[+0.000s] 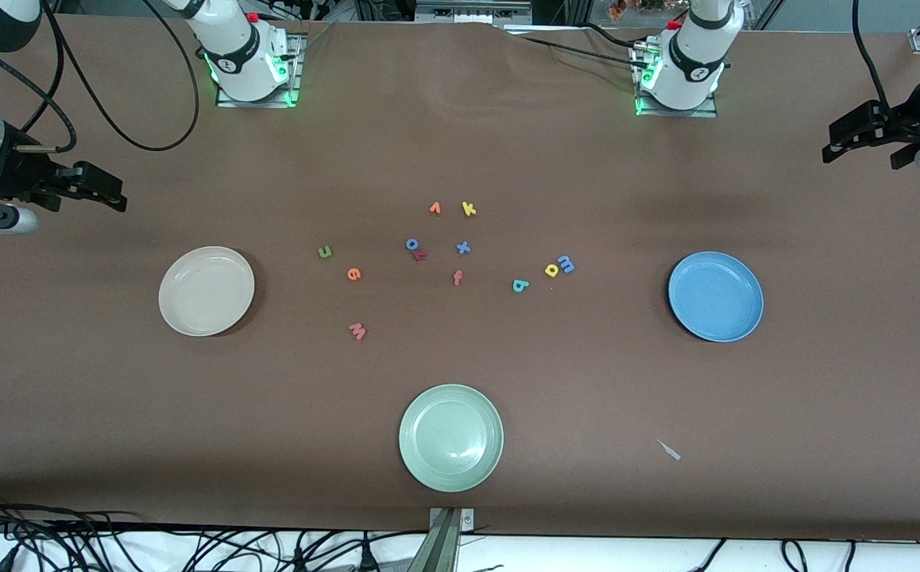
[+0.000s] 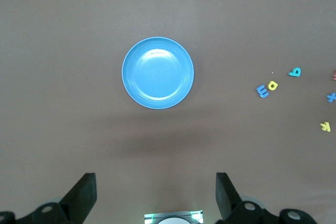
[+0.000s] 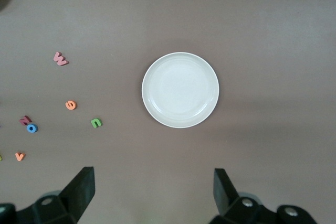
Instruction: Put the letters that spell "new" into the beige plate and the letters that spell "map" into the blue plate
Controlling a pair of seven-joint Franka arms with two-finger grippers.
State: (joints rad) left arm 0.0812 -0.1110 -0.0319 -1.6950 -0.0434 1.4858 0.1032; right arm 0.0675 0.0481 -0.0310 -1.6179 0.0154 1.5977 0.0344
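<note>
**Small letters, close neighbours: where the sort could slip**

At the right arm's end of the table, the right gripper [image 1: 106, 193] hung high with its fingers spread wide and nothing between them. Below it the beige plate [image 1: 206, 291] lay bare. The green n [image 1: 325, 252], orange e [image 1: 353, 274] and pinkish-red w [image 1: 357, 330] lay apart from one another toward the middle of the table, easy to reach one by one. The central cluster was the hazard: the blue o [image 1: 412, 244] touched a dark red letter [image 1: 421, 255], and the orange v [image 1: 434, 208], the yellow k [image 1: 469, 209], the blue x [image 1: 463, 247] and the orange-red f [image 1: 457, 277] could be taken for wanted ones by colour. The teal letter [image 1: 519, 285] lay alone, but the yellow looped letter [image 1: 552, 270] touched the blue m [image 1: 566, 263], so a pinch might drag both. The blue plate [image 1: 716, 296] lay bare under the left gripper [image 1: 865, 135], fingers likewise spread. The pale green plate [image 1: 450, 437] invited a wrong drop.
</note>
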